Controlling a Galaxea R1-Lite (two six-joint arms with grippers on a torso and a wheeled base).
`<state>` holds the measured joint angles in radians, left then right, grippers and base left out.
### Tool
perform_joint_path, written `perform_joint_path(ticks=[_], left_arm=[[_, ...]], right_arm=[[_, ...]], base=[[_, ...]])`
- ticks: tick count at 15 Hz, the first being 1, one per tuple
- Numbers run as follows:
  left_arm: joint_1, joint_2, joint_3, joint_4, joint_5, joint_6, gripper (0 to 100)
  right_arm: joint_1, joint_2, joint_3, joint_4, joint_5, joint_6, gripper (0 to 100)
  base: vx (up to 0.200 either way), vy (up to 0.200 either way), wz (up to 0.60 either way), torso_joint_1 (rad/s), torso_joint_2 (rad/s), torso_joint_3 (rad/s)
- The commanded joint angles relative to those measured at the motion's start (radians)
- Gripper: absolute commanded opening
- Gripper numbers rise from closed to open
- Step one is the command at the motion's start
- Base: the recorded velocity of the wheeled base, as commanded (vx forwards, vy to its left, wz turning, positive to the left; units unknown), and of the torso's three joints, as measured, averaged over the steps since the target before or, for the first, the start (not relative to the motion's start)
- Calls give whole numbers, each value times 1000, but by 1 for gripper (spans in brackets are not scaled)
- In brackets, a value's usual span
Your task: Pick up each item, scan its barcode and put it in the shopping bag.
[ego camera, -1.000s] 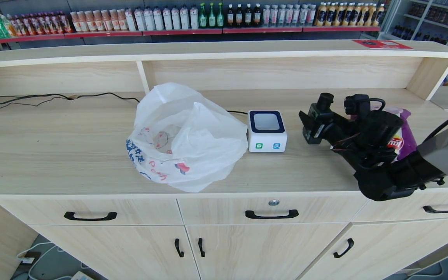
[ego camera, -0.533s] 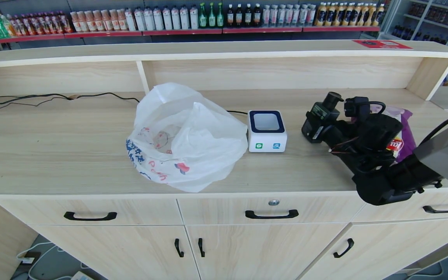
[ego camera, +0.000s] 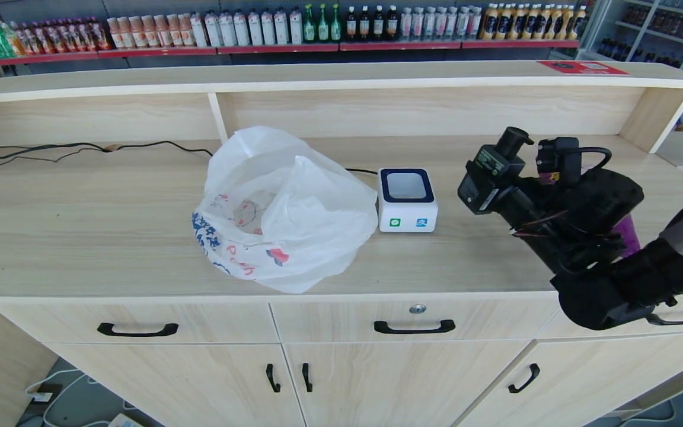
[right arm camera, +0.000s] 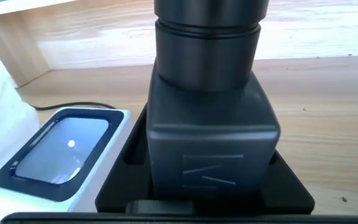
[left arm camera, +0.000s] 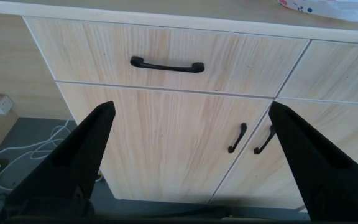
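Chip bag (ego camera: 630, 236) sits right of the scanner (ego camera: 407, 198), behind the right arm (ego camera: 584, 207), likely taken for scanning; that grip is closed. Left gripper (left arm camera: 190, 109) hangs wide open, empty. Shopping bag (ego camera: 282, 207) waits left of the scanner.

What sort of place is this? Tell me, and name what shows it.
Most likely a small shop's checkout: a barcode scanner and a plastic shopping bag sit on a wooden counter, with shelves of bottled drinks behind.
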<state>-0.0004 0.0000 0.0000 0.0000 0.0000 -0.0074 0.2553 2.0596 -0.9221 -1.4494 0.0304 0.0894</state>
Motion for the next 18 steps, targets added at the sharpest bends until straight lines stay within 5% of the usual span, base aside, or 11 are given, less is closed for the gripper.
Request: perform_joint_path(ticks=[1,8,11,18], left_arm=[[0,0,0,0,0,0,100],[0,0,0,0,0,0,100],[0,0,0,0,2,0,100],[-1,0,0,0,0,0,100]], right_arm=[[119,-157,149,-39,2,1,0],[455,-371,453,-77,-24,-48,0],[506,-392,471,-77,-18,-72,0],[657,-404,394,-75,-14,348,0]], base=[[0,0,0,0,0,0],[0,0,0,0,0,0],[0,0,0,0,0,0],[0,0,0,0,0,0]])
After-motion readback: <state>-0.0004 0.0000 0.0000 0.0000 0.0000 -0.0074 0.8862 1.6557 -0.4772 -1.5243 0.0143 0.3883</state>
